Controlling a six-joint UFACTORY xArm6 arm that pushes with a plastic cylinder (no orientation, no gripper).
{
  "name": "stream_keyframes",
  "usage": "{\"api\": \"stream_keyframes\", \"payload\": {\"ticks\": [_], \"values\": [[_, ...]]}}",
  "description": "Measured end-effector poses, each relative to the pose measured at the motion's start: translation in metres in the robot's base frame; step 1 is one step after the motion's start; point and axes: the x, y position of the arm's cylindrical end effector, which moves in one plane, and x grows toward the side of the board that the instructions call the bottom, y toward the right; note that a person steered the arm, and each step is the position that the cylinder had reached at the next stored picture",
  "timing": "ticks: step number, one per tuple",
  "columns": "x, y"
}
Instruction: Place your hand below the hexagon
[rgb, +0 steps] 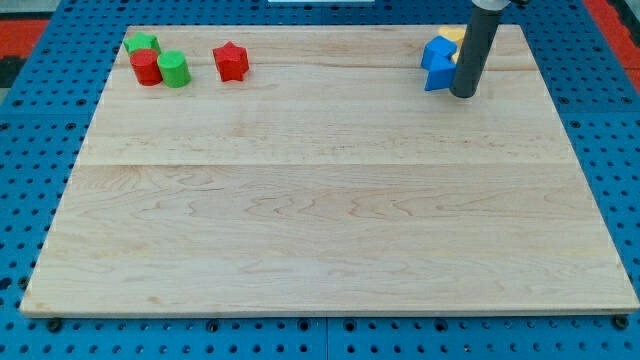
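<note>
Far off to the view's left of my tip, near the board's top-left corner, a green block sits at the back of a tight cluster, its shape hard to make out; just in front of it a red cylinder and a green cylinder stand side by side, touching or nearly so. A little nearer my tip, but still well apart from it, a red star stands alone. The wooden board carries all of these, and it lies on a blue perforated table. Toward the view's right, two blue blocks are bunched together just left of the rod: an upper blue block and a lower blue block, whose exact shapes I cannot tell. My tip rests at the board surface right beside the lower blue one, on its right, seemingly touching or almost touching it. There are no jaws to spread or press together; the rod is a plain stick and holds nothing. Behind the rod, toward the view's top, a yellow block peeps out, mostly hidden; it may be the hexagon, though I cannot tell its shape.
</note>
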Motion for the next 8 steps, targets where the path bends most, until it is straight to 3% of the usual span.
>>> {"api": "stream_keyframes", "payload": {"ticks": [8], "values": [[0.0068,0.0013]]}}
